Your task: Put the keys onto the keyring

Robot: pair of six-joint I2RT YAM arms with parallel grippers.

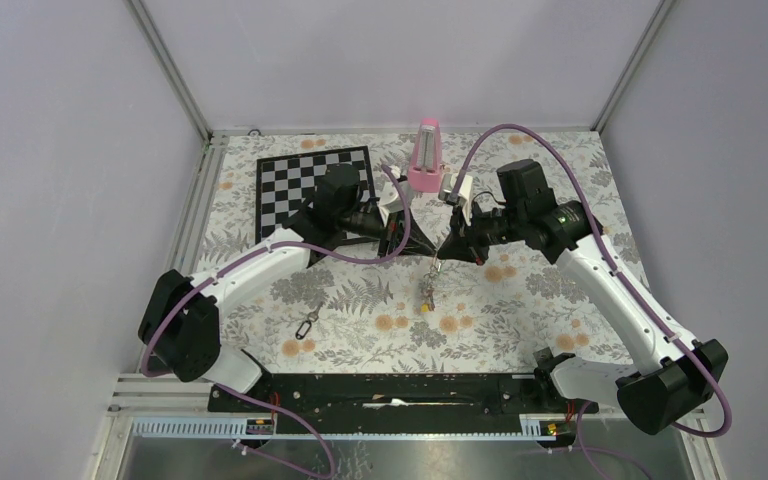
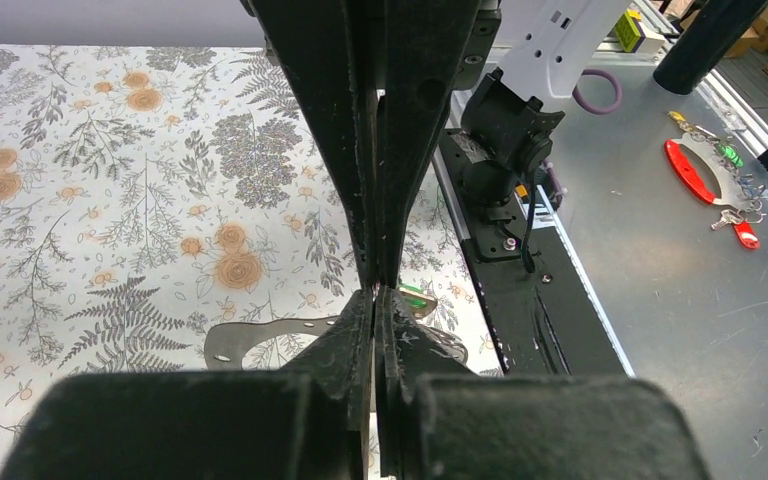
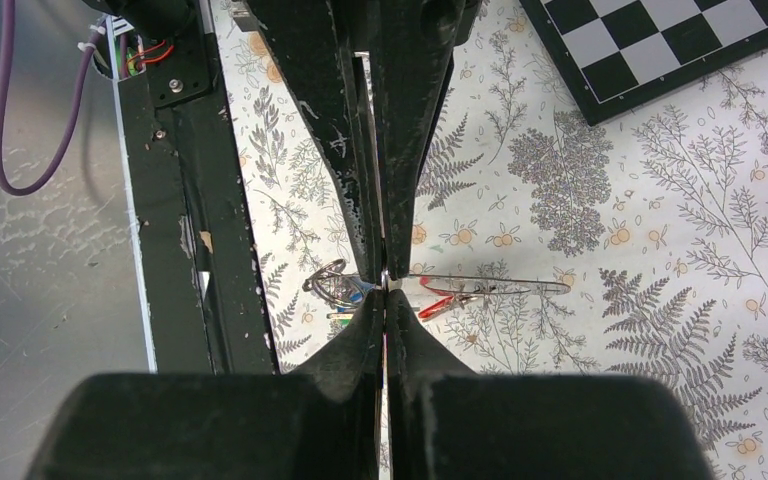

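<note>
The keyring (image 3: 505, 284) is a thin grey loop, seen edge-on in the right wrist view, with a red-tagged key (image 3: 442, 302) and a bunch of small rings (image 3: 335, 285) on it. My right gripper (image 3: 385, 282) is shut on the loop. In the top view the loop and keys (image 1: 428, 290) hang from the right gripper (image 1: 444, 252), a yellow tag lowest. In the left wrist view the keyring (image 2: 250, 335) shows flat and grey. My left gripper (image 2: 375, 292) is shut, with a green-tagged key (image 2: 416, 298) right at its tips; the pinch itself is hidden. The left gripper (image 1: 400, 243) sits just left of the right one.
A small metal clip (image 1: 308, 322) lies on the floral cloth at the front left. A chessboard (image 1: 310, 185) lies at the back left and a pink stand (image 1: 426, 155) at the back. A black rail (image 1: 390, 390) runs along the near edge. A red keyring with keys (image 2: 705, 175) lies on the metal bench.
</note>
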